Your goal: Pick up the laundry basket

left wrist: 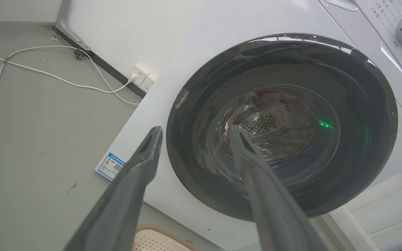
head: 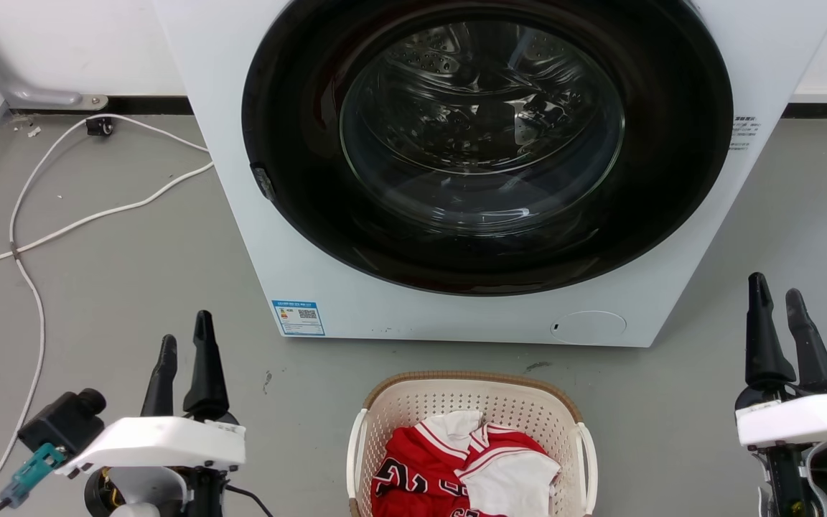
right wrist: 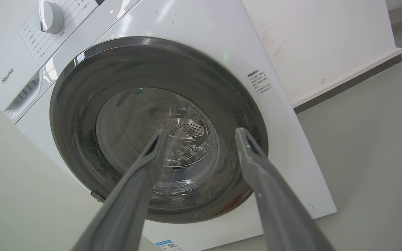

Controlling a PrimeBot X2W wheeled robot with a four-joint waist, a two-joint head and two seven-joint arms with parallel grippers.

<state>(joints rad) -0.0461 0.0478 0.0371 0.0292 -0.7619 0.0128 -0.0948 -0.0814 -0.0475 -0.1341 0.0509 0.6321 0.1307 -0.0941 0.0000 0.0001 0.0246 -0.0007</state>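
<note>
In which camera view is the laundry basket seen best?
The head view: the laundry basket shows its brown rim, both white handles and the clothes inside. The left wrist view catches one corner at its bottom edge; the right wrist view faces the washing machine.

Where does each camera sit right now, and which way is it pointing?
Head: on the robot's head, looking forward and down at the washing machine and laundry basket; left gripper and right gripper show at the bottom corners.
Left wrist: on that arm, looking along its open fingers at the machine's door.
Right wrist: the same, from the other side.
Shared: all three show the door.
</note>
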